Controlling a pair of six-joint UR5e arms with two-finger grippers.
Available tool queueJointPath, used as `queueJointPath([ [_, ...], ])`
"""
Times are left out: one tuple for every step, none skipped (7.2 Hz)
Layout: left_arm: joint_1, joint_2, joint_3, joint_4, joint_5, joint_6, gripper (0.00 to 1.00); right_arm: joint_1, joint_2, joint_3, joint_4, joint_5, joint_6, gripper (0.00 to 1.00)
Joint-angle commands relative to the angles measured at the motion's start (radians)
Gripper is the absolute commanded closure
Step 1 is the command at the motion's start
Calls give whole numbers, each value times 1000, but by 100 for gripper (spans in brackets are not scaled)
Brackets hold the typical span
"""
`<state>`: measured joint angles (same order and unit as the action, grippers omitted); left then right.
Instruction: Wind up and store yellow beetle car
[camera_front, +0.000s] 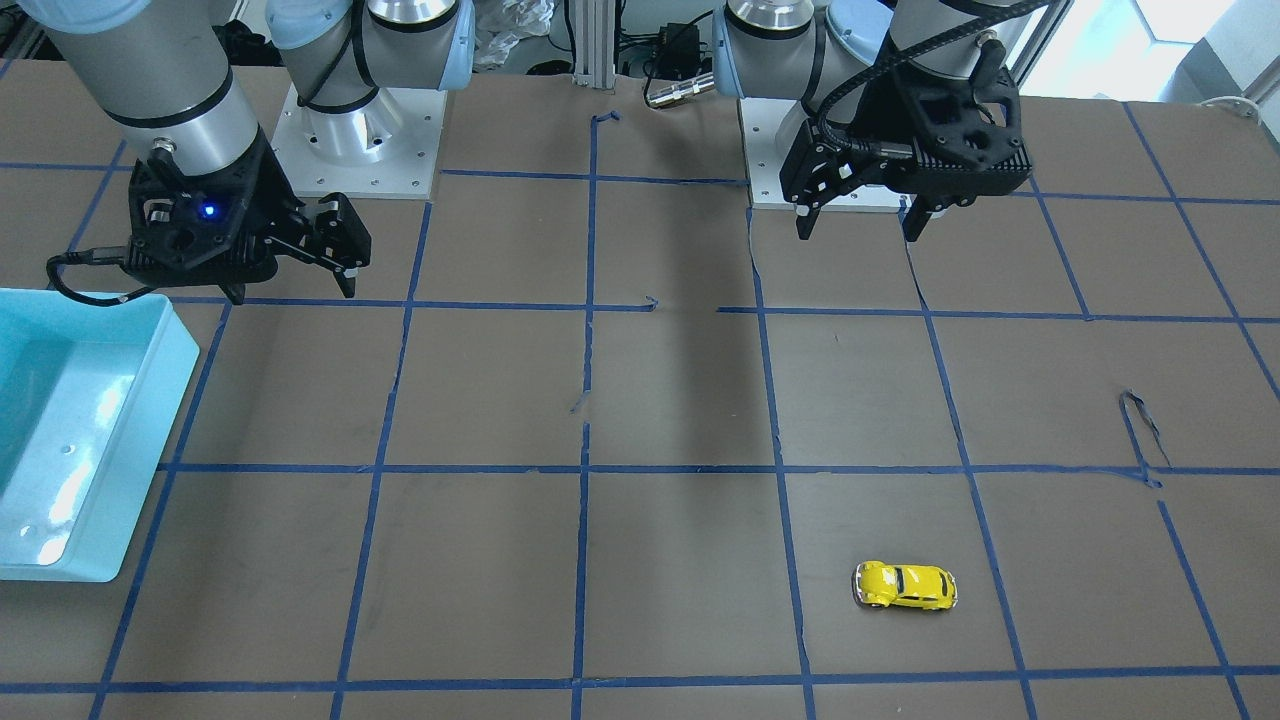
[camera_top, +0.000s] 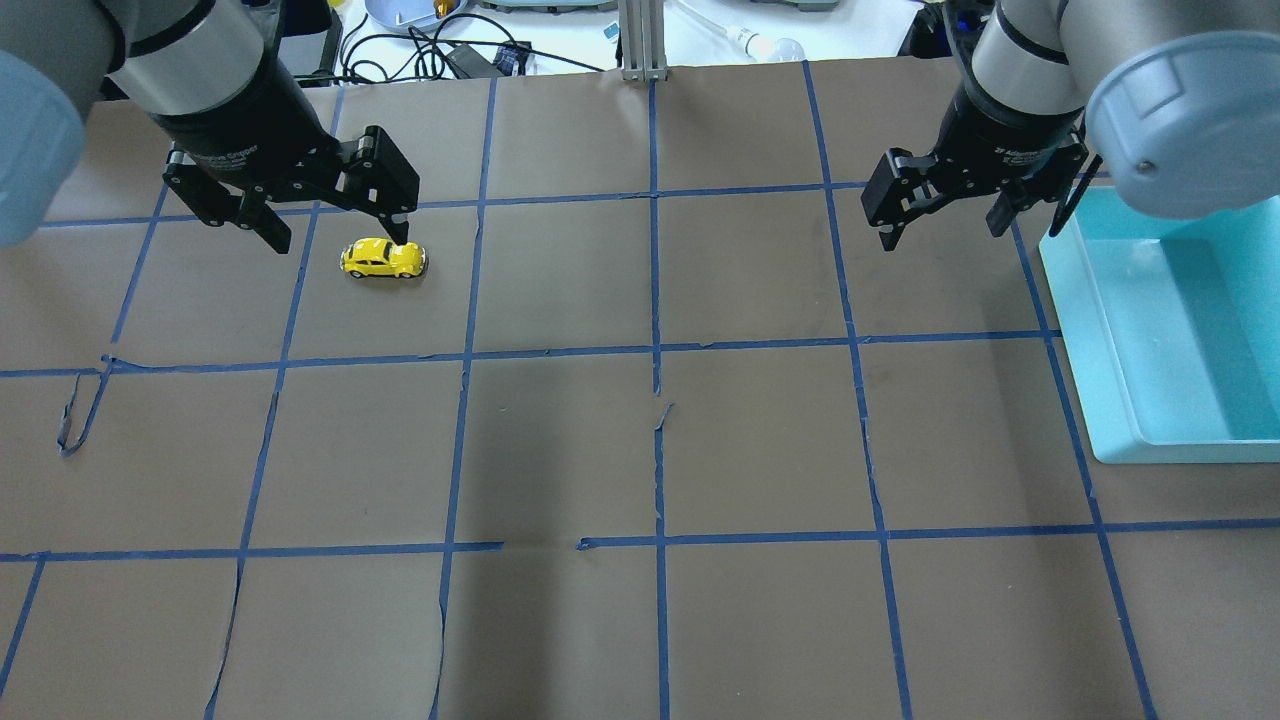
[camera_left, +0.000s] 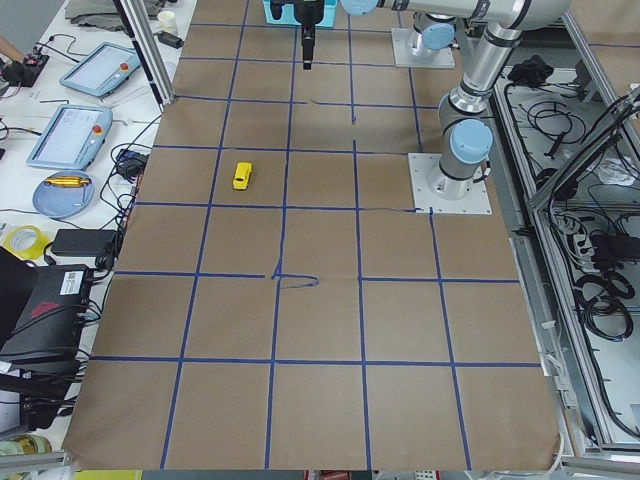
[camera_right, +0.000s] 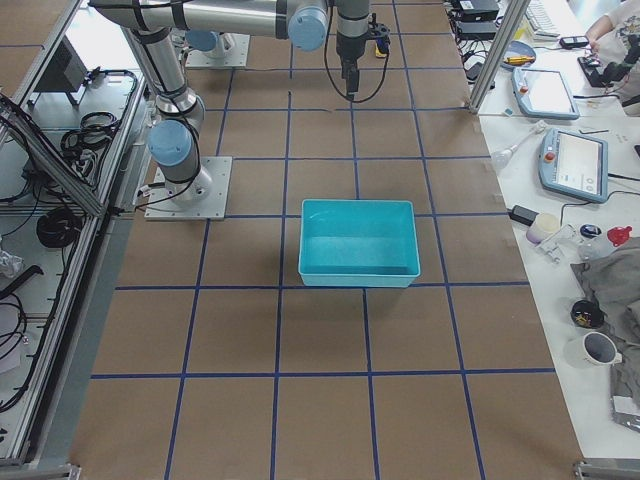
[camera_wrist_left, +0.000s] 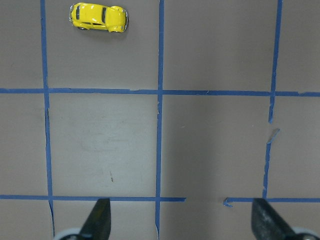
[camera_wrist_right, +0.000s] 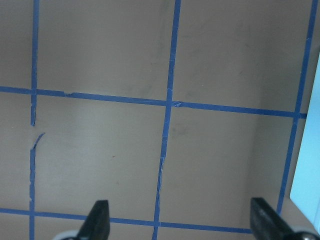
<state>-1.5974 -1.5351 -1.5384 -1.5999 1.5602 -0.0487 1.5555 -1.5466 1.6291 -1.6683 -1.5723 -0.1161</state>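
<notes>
Yellow car (camera_front: 905, 586) (camera_top: 383, 259) (camera_left: 243, 176) (camera_wrist_left: 99, 17) sits on its wheels on the table (camera_top: 760, 440), which is brown paper w/ a blue tape grid. It's on the robot's left half, inside one grid square, out toward the side away from the arm bases. In the overhead view it lies side-on, long axis running across the table. Nothing touches it.

Left claw (camera_front: 860, 228) (camera_top: 340, 235) is released, jaws spread wide, holding nothing, hanging above the table. The overhead view makes one fingertip look right over the car, but the front view shows the claw back near its arm's base, well apart from the car. Its wrist cam agrees: car up in the top left corner, both fingers (camera_wrist_left: 100, 222) at the bottom edge, only paper and tape btwn them.

Right claw (camera_front: 292, 280) (camera_top: 943, 228) is also released, jaws spread, holding nothing, above the table. It hangs near one corner of the light-blue tub (camera_front: 185, 345) (camera_top: 1070, 345) (camera_right: 358, 278), not in it. Its wrist cam shows fingers (camera_wrist_right: 100, 222) at the bottom and a strip of the tub at the right edge.

The tub is open-topped, flat on the table at the robot's right end, well apart from the car, approx half the front view's width btwn them
</notes>
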Motion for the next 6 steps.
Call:
queueJointPath([
  [2, 0, 0, 3, -2, 12, 0, 0, -1, 0, 1, -5, 13, 0],
  [-1, -2, -2, 3, 0, 12, 0, 0, -1, 2, -1, -9, 22, 0],
  [2, -2, 0, 3, 1, 12, 0, 0, -1, 2, -1, -9, 39, 0],
  [1, -2, 0, 5, 1, 13, 0, 0, -1, 2, 1, -11, 45, 0],
  [1, -2, 0, 5, 1, 13, 0, 0, 0, 2, -1, -11, 47, 0],
  [1, -5, 0, 15, 1, 13, 0, 0, 0, 2, -1, -11, 47, 0],
])
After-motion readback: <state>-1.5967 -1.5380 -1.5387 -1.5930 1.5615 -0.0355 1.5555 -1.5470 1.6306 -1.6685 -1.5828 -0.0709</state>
